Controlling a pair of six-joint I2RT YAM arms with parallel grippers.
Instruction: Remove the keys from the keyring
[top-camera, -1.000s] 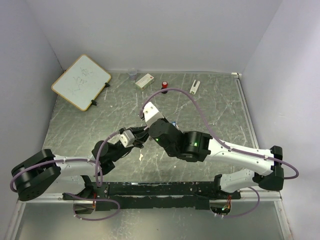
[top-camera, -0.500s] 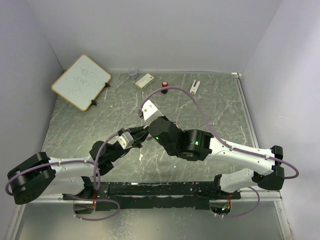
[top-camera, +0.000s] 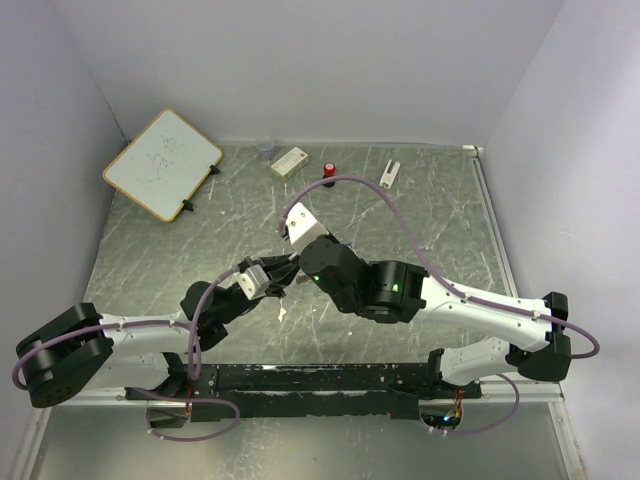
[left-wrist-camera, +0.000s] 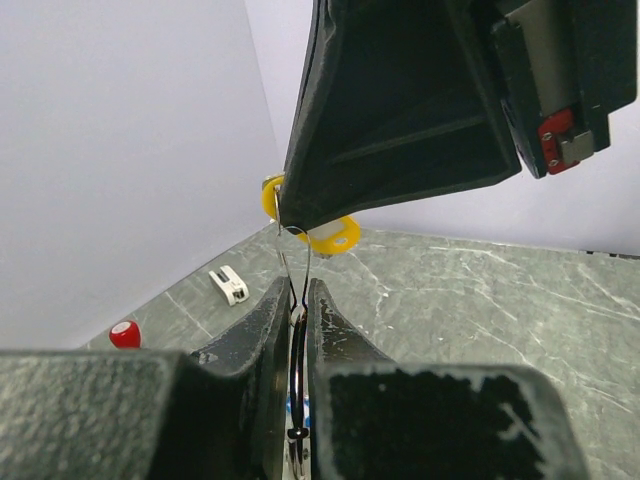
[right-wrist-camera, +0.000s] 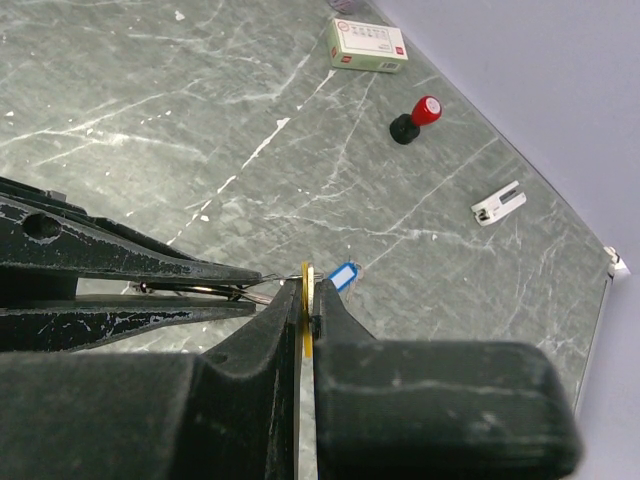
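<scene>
So this is mid-separation, I'd say: both arms meet well above the middle of the bench (right-wrist-camera: 150, 120) and each has one end of the thing. The left end effector (left-wrist-camera: 297, 300) is pressed together on the keyring (right-wrist-camera: 265, 288), with the thin wire loop poking out past its tips. The right end effector (right-wrist-camera: 306, 290) is pinching the orange-yellow key (left-wrist-camera: 338, 233) flat by its plastic head, right at its tips. The two sets of tips are nearly touching, and the wire bridges the little gap between them. The whole bundle looks to be held up off the bench, not resting on it. There's a blue-headed key (right-wrist-camera: 343, 275) just beyond the right end effector's tips. I can't tell if it's lying loose on the bench or hanging off something. I can't make out any plain metal keys from here. A red-topped stamp (right-wrist-camera: 415, 118) sits well off beyond the right end effector and isn't involved. My read on the next move: the yellow key has to be walked around the coil until it slips off the wire's free end. That calls for the left side to hold the ring dead steady while the right pulls and twists gently along the wire, not straight away from it. Otherwise the ring just gets yanked out of the left's pinch.
</scene>
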